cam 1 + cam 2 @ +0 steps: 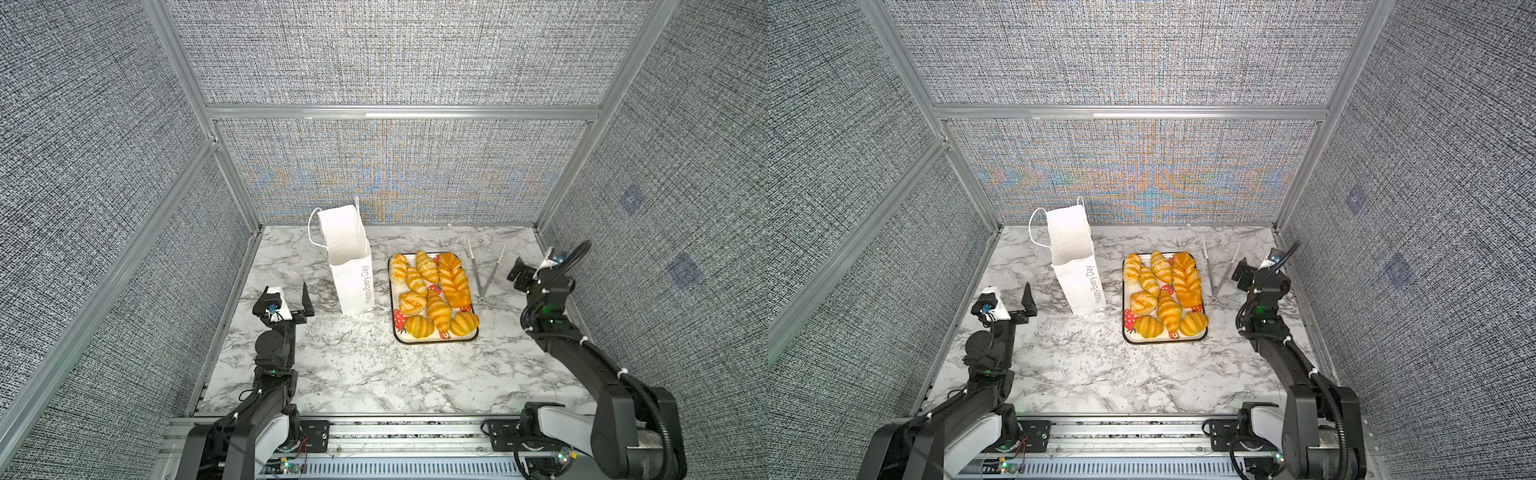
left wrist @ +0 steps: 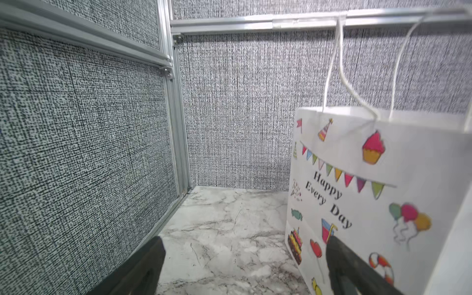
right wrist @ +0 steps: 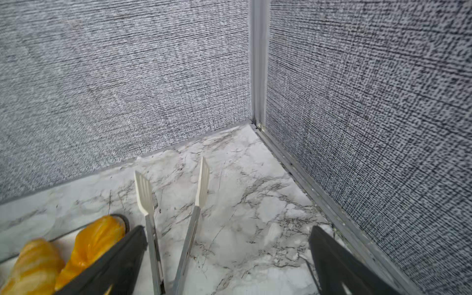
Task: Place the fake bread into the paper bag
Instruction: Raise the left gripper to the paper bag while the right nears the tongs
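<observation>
Both pincers stand wide open and hold nothing: the left gripper (image 2: pixel 245 238) is just left of the upright paper bag (image 1: pixel 351 266), and the right gripper (image 3: pixel 228 228) is at the far right beside the tongs (image 1: pixel 484 270), while the fake bread (image 1: pixel 432 291) lies on the tray (image 1: pixel 436 340), right of the bag. We think the bag is the weak point: it is tall, narrow and stands free, so a finger or a pastry that hits its rim or catches a cord handle may tip it over. The pastries are glossy and lie close together, so one may slip from the grip or push a neighbour off the tray.
</observation>
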`<act>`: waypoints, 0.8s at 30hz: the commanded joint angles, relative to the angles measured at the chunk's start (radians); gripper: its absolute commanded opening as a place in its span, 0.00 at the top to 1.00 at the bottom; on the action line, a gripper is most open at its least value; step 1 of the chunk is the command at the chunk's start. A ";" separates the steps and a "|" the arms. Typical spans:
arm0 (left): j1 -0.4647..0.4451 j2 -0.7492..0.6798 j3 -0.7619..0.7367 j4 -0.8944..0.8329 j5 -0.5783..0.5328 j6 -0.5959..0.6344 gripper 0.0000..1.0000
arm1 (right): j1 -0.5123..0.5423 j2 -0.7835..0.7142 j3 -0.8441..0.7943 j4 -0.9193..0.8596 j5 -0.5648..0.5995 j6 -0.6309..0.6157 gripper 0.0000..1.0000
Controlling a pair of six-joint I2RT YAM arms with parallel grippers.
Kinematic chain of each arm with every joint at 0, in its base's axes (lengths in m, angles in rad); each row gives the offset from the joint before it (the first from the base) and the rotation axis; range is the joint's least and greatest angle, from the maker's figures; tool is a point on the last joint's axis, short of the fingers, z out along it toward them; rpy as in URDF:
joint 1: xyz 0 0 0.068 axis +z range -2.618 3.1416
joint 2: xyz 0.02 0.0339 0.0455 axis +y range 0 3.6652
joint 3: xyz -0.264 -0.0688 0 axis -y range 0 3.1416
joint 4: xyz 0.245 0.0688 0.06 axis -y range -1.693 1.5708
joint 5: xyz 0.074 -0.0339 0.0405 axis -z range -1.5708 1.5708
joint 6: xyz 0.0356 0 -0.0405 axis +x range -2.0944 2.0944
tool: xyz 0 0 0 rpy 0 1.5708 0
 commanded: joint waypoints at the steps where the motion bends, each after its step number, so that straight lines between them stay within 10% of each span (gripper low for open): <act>1: -0.009 -0.091 0.046 -0.232 -0.064 -0.176 0.01 | -0.010 0.105 0.274 -0.610 0.095 0.257 0.01; 6: -0.012 -0.085 0.254 -0.536 0.005 -0.363 0.01 | -0.002 0.317 0.666 -1.011 0.020 0.286 0.01; 24: -0.037 0.257 0.898 -1.056 0.421 -0.435 0.04 | 0.006 0.263 0.519 -0.881 -0.213 0.133 0.04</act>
